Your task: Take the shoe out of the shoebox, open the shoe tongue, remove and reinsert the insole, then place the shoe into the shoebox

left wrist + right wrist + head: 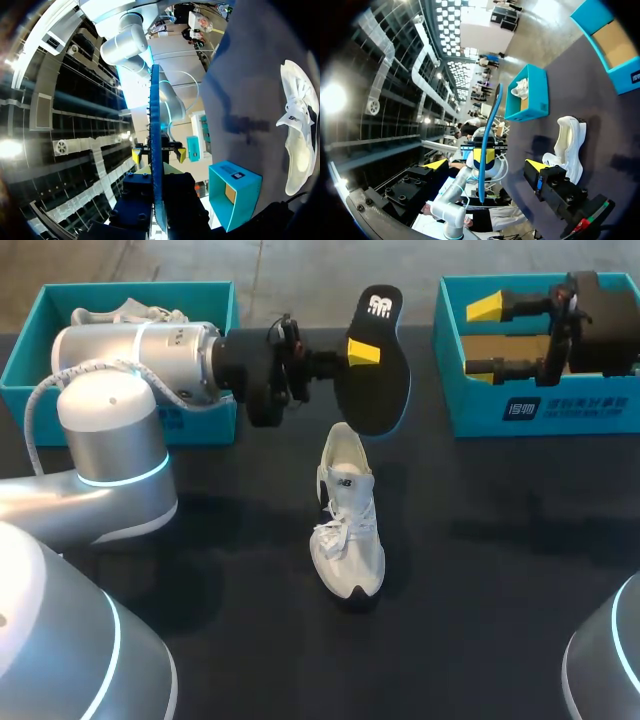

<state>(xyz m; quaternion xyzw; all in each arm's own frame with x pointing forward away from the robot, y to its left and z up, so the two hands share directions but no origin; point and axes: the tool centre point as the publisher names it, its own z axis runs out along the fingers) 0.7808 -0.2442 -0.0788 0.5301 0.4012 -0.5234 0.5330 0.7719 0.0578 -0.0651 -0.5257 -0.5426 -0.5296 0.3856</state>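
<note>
My left gripper (356, 351) is shut on a black insole (376, 365) and holds it on edge in the air above the table's far middle. In the left wrist view the insole (154, 145) shows as a thin blue edge clamped between the yellow tips. Under it, a white shoe (348, 522) lies on the dark table, toe toward the front. My right gripper (486, 338) hangs open and empty over the right shoebox (560, 410). From the right wrist view, the insole (488, 130) stands well ahead of my open right gripper (486, 166), with the shoe (568, 145) beside it.
A second teal shoebox (40, 340) at the far left holds another white shoe (128, 312). My left arm's wrist stretches across in front of that box. The table (500, 570) is dark and bare around the shoe.
</note>
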